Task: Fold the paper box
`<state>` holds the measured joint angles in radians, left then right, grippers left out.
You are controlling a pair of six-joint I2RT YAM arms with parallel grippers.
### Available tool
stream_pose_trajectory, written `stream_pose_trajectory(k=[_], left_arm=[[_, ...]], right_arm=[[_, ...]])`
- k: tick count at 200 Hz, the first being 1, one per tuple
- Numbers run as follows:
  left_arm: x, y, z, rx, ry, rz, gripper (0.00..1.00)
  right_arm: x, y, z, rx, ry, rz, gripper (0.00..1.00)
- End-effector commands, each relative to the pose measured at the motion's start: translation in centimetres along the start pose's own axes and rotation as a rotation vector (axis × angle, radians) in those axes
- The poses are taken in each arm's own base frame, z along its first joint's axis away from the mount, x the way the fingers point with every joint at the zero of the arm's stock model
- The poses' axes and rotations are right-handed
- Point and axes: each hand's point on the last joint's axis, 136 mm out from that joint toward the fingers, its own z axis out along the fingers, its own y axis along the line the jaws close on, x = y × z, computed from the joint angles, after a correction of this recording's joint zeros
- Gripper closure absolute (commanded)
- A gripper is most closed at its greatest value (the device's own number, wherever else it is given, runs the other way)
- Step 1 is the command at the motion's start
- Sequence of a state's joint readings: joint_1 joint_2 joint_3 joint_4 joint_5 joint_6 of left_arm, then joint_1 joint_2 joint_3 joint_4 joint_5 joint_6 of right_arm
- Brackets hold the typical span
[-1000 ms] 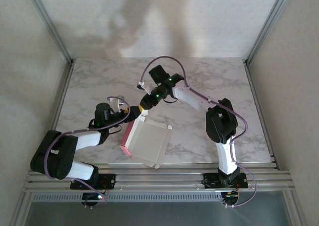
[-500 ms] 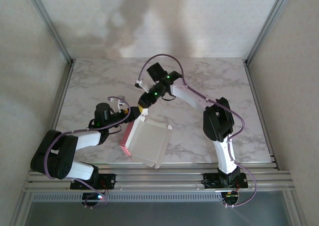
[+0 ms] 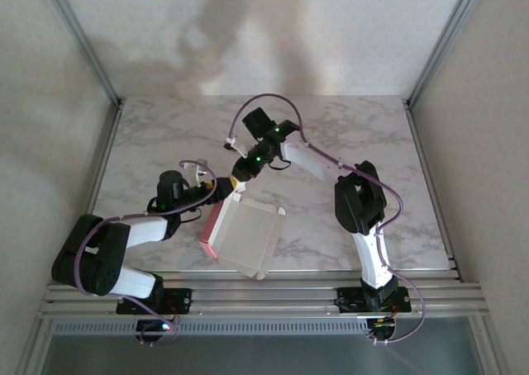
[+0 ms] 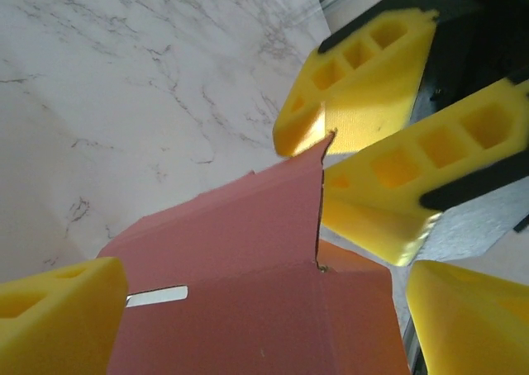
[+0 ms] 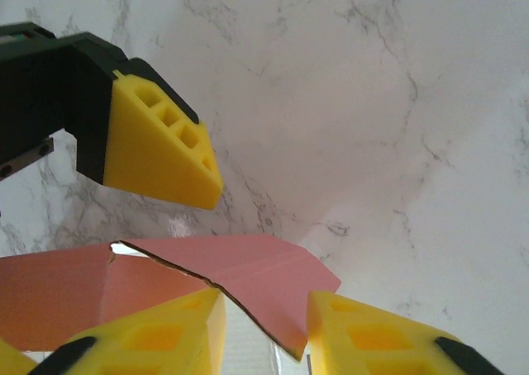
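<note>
The paper box (image 3: pixel 248 236) lies at the table's near middle, white face up, with a pink side wall (image 3: pixel 213 223) standing on its left. My left gripper (image 3: pixel 216 191) is open at the box's far left corner. Its fingers (image 4: pixel 59 315) straddle the pink card (image 4: pixel 240 292) without pinching it. My right gripper (image 3: pixel 238 179) reaches the same corner from behind. A raised pink flap (image 5: pixel 273 276) slants across the gap of my right gripper (image 5: pixel 266 309), whose jaws stand apart. In the left wrist view the flap's top edge (image 4: pixel 318 156) pokes between the right fingers (image 4: pixel 364 86).
Both grippers crowd the same corner, a finger's width apart; the left finger (image 5: pixel 161 152) hangs just beyond the flap. Bare marble table (image 3: pixel 364 135) stretches behind and to the right. A metal rail (image 3: pixel 331 276) runs along the near edge.
The right gripper's jaws have narrowed around the flap and its arm has dipped slightly toward the box corner. The box and the left arm have stayed put.
</note>
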<state>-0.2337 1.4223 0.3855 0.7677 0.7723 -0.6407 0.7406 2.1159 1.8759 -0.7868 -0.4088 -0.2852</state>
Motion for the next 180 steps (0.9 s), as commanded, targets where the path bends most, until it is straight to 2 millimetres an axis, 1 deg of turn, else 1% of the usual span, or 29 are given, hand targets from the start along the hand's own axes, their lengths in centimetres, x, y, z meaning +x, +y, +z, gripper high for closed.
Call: stream_pose_trajectory(k=[1, 7, 45, 85, 95, 117, 129, 138, 147, 156, 166, 180], left_arm=[[-1.7, -1.6, 0.0, 0.056, -0.032, 0.024, 0.13], [-1.8, -1.7, 0.0, 0.059, -0.035, 0.022, 0.13], [-2.5, -2.4, -0.3, 0.05, -0.045, 0.017, 0.14], [-3.3, -2.6, -1.5, -0.022, -0.075, 0.017, 0.17], [-3.2, -2.2, -1.9, -0.059, -0.081, 0.013, 0.2], [-2.8, -1.2, -2.7, -0.131, -0.087, -0.007, 0.27], [-2.4, -0.9, -3.0, -0.143, -0.086, -0.023, 0.34], [-2.1, -0.4, -3.3, -0.169, -0.095, -0.043, 0.4], [-1.8, 0.1, -3.6, -0.193, -0.101, -0.056, 0.48], [-1.5, 0.5, -3.8, -0.207, -0.108, -0.069, 0.54], [-1.3, 0.9, -4.1, -0.219, -0.118, -0.081, 0.56], [-0.9, 1.0, -4.2, -0.216, -0.121, -0.09, 0.56]], right_arm=[[0.1, 1.3, -0.4, 0.017, 0.014, -0.035, 0.73], [0.2, 1.3, -0.3, 0.021, 0.015, -0.036, 0.76], [0.2, 1.4, -0.5, 0.06, 0.016, -0.05, 0.85], [0.6, 1.3, -1.2, 0.134, 0.016, -0.064, 0.92], [0.6, 1.2, -1.4, 0.159, 0.009, -0.058, 0.92], [0.8, 1.6, -1.8, 0.192, -0.013, -0.052, 0.94], [0.9, 1.9, -1.9, 0.198, -0.017, -0.048, 0.94], [1.1, 1.9, -1.8, 0.21, -0.016, -0.041, 0.95], [1.2, 2.1, -1.6, 0.218, -0.015, -0.036, 0.95], [1.4, 2.1, -1.5, 0.232, -0.015, -0.025, 0.96], [1.4, 2.1, -1.3, 0.251, -0.018, -0.011, 0.96], [1.5, 1.9, -1.2, 0.283, -0.02, 0.015, 0.98]])
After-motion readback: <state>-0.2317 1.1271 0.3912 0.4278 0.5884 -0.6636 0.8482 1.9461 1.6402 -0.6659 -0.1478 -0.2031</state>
